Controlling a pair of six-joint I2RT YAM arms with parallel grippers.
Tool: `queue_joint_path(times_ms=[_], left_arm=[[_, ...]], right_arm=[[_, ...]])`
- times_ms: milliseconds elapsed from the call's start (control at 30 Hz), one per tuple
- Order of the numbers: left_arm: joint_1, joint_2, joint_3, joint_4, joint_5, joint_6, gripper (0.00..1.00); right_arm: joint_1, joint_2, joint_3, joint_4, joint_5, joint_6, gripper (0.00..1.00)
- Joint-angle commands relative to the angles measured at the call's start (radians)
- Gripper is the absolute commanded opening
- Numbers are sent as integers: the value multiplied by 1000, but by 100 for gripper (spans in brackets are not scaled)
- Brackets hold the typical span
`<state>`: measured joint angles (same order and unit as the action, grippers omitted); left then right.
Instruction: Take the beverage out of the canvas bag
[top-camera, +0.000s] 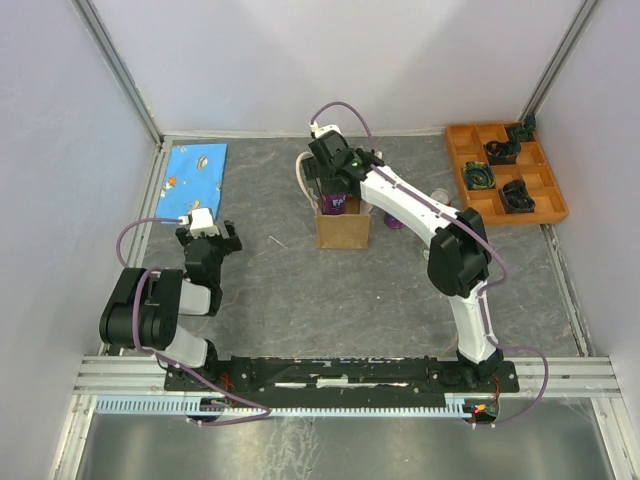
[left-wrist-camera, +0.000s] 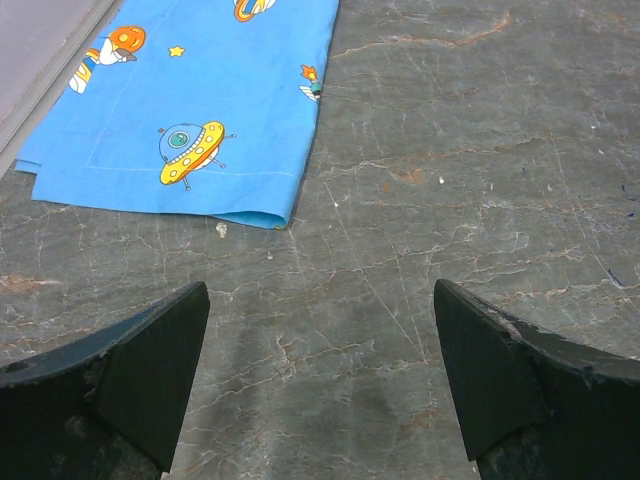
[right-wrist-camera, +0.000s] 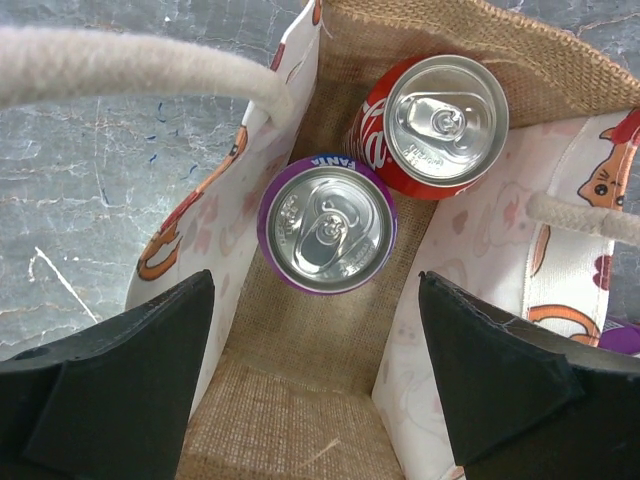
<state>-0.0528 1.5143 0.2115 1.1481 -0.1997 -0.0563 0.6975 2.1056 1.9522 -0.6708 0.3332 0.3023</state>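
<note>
We show the right gripper (right-wrist-camera: 312, 300), jaws spread, directly above the canvas bag (right-wrist-camera: 290, 420), where 2 cans stand upright with their long axes vertical: the purple can (right-wrist-camera: 327, 228) lies between the fingers, the red can (right-wrist-camera: 440, 115) beyond it, and the left gripper (left-wrist-camera: 320, 300), also spread, hangs well apart.

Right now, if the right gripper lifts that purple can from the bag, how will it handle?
The purple can looks unopened, so probably full and heavy for its size. Its smooth round side may slip or twist when gripped. The red can stands close beside it in the canvas bag and might tip.
</note>
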Motion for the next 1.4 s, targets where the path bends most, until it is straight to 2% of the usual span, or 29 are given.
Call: queue_joint_path(times_ms=[0,800,967,1133,1233,1300,1333,1367], left_arm=[[-2,6,19,41,-3,41,99],[-2,6,19,42,-2,41,99],[-2,7,19,41,-2,41,99],[-2,6,19,42,-3,41,99],[-2,6,19,42,-2,41,99],[-3,6,19,41,-2,41,99],[-2,7,19,41,-1,41,99],[-2,6,19,41,-1,41,99]], right_arm=[[-3,31,52,33,48,21,90],[-36,121,43,101,47,76,85],[-37,141,49,120,36,77,79],[-37,152,54,115,27,72,56],[-37,151,51,106,29,64,30],[-38,149,53,99,31,57,6],[-38,148,54,94,34,53,0],[-37,146,55,93,33,49,0]])
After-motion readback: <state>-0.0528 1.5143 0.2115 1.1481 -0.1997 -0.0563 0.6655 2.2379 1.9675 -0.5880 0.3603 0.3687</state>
